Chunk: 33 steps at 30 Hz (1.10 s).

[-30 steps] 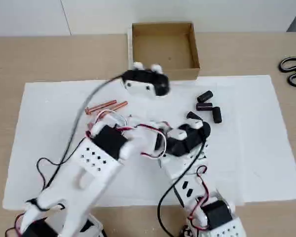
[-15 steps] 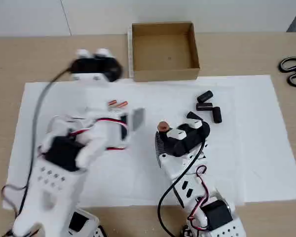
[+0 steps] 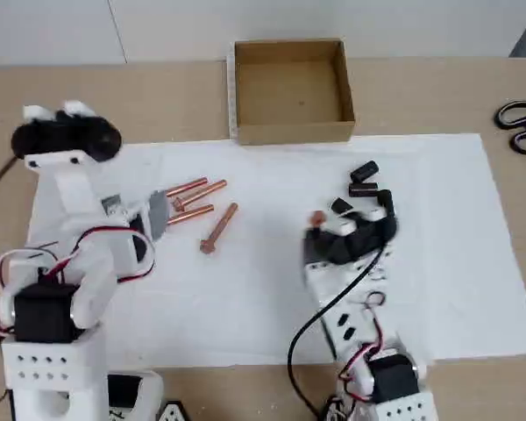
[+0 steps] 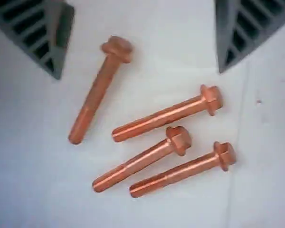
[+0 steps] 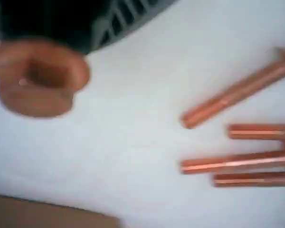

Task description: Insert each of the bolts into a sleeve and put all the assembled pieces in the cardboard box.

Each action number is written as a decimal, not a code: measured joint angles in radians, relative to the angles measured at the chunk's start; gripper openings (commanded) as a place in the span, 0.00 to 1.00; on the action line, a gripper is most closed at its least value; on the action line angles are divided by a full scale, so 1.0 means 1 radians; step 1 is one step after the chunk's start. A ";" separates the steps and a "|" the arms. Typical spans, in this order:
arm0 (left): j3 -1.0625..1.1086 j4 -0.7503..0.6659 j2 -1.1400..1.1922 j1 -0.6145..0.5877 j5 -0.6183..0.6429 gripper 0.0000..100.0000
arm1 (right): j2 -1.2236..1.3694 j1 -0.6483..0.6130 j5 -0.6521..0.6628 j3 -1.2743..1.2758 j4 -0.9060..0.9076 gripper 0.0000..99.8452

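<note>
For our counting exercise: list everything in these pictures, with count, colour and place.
loose bolts: four, copper, on the white sheet under the left gripper
held bolt: one, copper, in the right gripper
sleeves: at least three, black, on the sheet by the right gripper
cardboard box: one, brown, beyond the sheet
scissors: one pair, black, on the table
white sheet: one, on the table
left gripper: one, grey fingers, open
right gripper: one, black, shut on the held bolt

table light wood | white sheet on top | white wall behind | scissors far edge
</note>
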 measured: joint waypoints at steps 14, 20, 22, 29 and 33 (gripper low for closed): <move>0.098 0.000 -0.184 -0.005 -0.061 0.20 | 0.628 0.094 0.066 -0.601 -0.006 0.00; 0.104 0.000 -0.193 -0.005 -0.061 0.20 | 1.224 0.092 0.066 -1.068 -0.137 0.00; 0.104 0.000 -0.195 -0.005 -0.061 0.20 | 1.407 0.094 0.066 -1.212 -0.183 0.00; 0.106 0.000 -0.193 -0.005 -0.061 0.20 | 1.935 0.094 0.066 -1.617 -0.311 0.00; 0.106 0.000 -0.193 -0.005 -0.061 0.20 | 2.173 0.094 0.066 -1.784 -0.345 0.01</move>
